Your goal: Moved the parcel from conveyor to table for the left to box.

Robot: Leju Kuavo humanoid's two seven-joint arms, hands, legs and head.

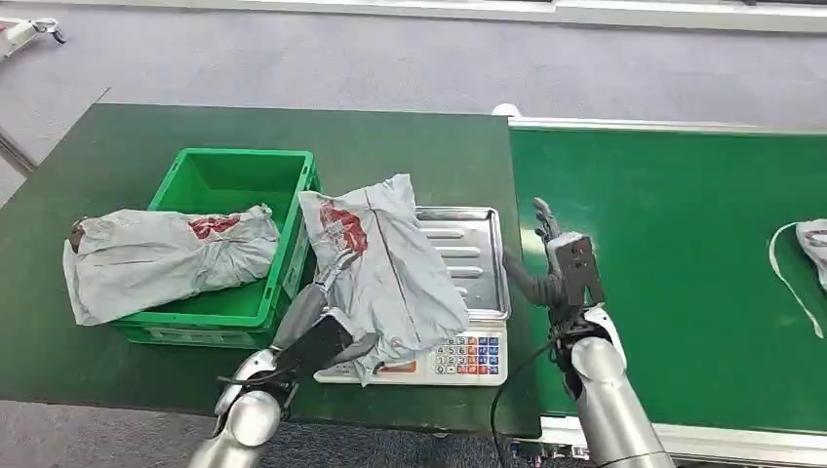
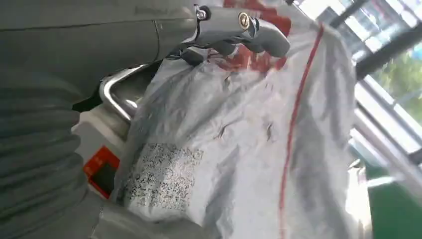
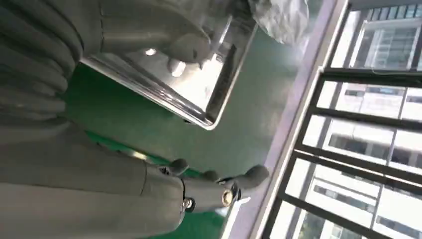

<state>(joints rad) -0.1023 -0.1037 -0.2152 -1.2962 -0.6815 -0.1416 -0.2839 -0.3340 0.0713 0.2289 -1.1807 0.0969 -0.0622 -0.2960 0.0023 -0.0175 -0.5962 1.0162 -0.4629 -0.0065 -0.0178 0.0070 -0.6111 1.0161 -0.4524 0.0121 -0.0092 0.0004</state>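
Note:
A crumpled grey parcel point(image 1: 390, 263) with red print stands tilted over the metal tray point(image 1: 475, 249) of a weighing scale. My left hand point(image 1: 322, 312) grips it from the crate side, fingers point(image 1: 337, 263) pressed on its face. The left wrist view shows the fingers point(image 2: 239, 25) and thumb around the parcel point(image 2: 239, 139), with a printed label facing the camera. My right hand point(image 1: 556, 263) is open beside the tray's right edge and holds nothing. In the right wrist view its fingers point(image 3: 219, 189) are spread over green surface next to the tray point(image 3: 199, 89).
A green crate point(image 1: 229, 180) stands left of the scale, with a second grey parcel point(image 1: 166, 258) lying across its left rim. The scale's keypad point(image 1: 468, 356) faces the front table edge. The green conveyor point(image 1: 673, 244) runs on the right, carrying another parcel point(image 1: 814, 244) at the picture's edge.

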